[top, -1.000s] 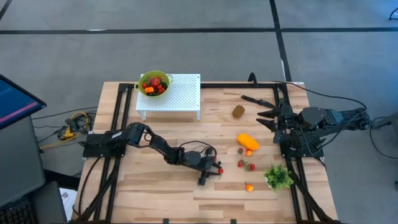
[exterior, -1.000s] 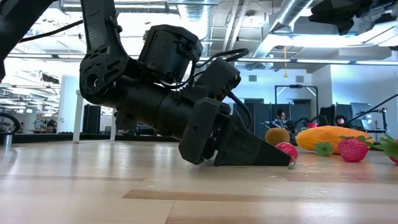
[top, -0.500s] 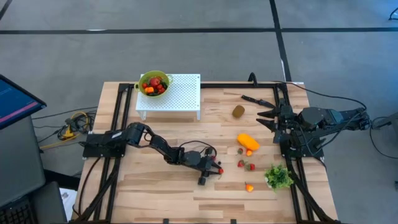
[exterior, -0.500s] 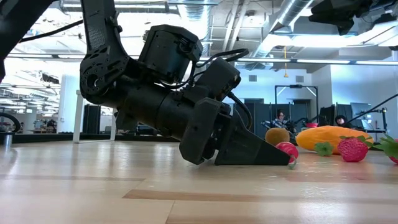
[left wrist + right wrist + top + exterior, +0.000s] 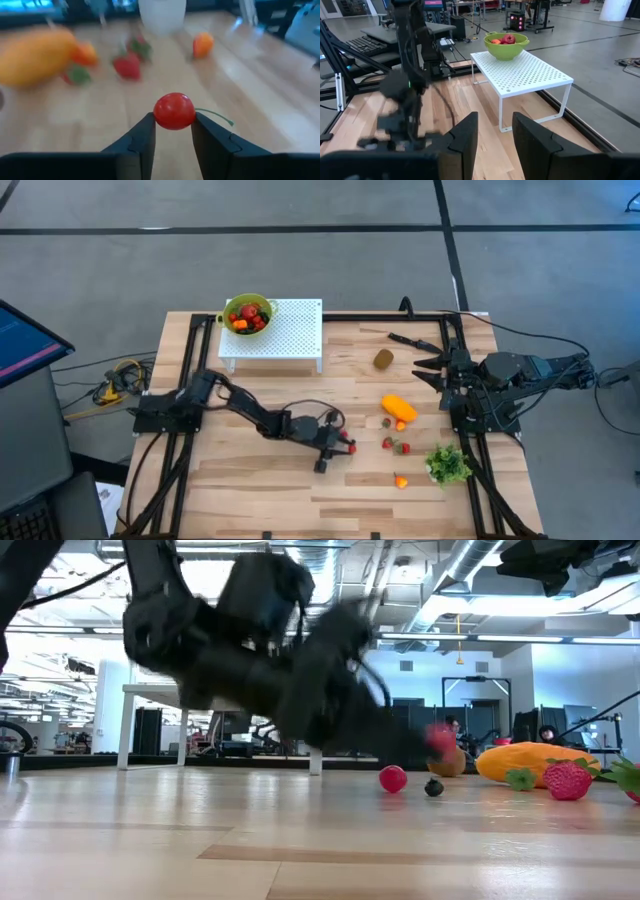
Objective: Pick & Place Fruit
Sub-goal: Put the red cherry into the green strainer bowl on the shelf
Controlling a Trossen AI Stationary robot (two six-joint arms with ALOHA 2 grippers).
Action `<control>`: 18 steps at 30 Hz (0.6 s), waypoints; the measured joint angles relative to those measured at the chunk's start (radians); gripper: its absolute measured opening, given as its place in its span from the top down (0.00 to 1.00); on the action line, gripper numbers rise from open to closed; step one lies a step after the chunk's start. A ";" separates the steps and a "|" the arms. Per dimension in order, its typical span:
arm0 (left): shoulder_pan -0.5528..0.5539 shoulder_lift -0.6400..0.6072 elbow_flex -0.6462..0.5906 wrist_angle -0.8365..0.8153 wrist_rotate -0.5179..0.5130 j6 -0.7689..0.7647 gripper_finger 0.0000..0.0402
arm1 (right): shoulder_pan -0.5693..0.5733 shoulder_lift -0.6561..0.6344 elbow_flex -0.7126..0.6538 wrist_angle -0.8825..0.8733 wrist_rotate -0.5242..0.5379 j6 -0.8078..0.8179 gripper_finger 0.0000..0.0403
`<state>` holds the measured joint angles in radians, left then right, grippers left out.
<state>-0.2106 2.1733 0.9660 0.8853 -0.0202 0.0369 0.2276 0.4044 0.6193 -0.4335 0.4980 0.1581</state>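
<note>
My left gripper point(image 5: 345, 446) is at the table's middle, a little above the wood, shut on a small red cherry point(image 5: 174, 111) with a green stem. Below it a red berry point(image 5: 393, 778) and a dark berry point(image 5: 433, 787) lie on the table. Farther right lie an elongated orange fruit point(image 5: 398, 407), two strawberries point(image 5: 394, 445), a small orange piece point(image 5: 400, 480) and a brown kiwi point(image 5: 383, 359). My right gripper point(image 5: 422, 367) waits open, raised at the right edge, holding nothing. My left gripper pinches the cherry's two sides point(image 5: 159, 116) between its fingertips. The fingers come from the table's left, slanting slightly down. The cherry is lifted clear of the table, and its stem point(image 5: 215, 116) sticks out past one finger.
A green bowl point(image 5: 248, 313) with fruit in it stands on a white perforated rack point(image 5: 290, 332) at the far left. A green leafy bunch point(image 5: 447, 464) sits near the right edge, a black knife point(image 5: 412, 339) at the far right. Bare wood lies at the near left.
My left gripper has gone up from the table with the red cherry between its fingertips. The cherry, which rested on the wood, now hangs clear of it. The right arm has kept still.
</note>
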 joint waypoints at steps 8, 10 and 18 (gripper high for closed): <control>0.041 -0.274 -0.150 -0.058 -0.195 0.123 0.73 | 0.000 0.000 0.000 0.000 0.000 0.000 0.71; 0.066 -0.342 -0.195 -0.062 -0.257 0.147 0.73 | 0.000 0.000 0.000 0.000 0.000 0.000 0.71; 0.215 -0.645 -0.395 -0.074 -0.359 0.143 0.73 | 0.000 0.000 -0.001 0.000 0.000 0.000 0.71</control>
<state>0.0043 1.5285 0.5705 0.8116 -0.3791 0.1798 0.2276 0.4044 0.6186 -0.4337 0.4979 0.1581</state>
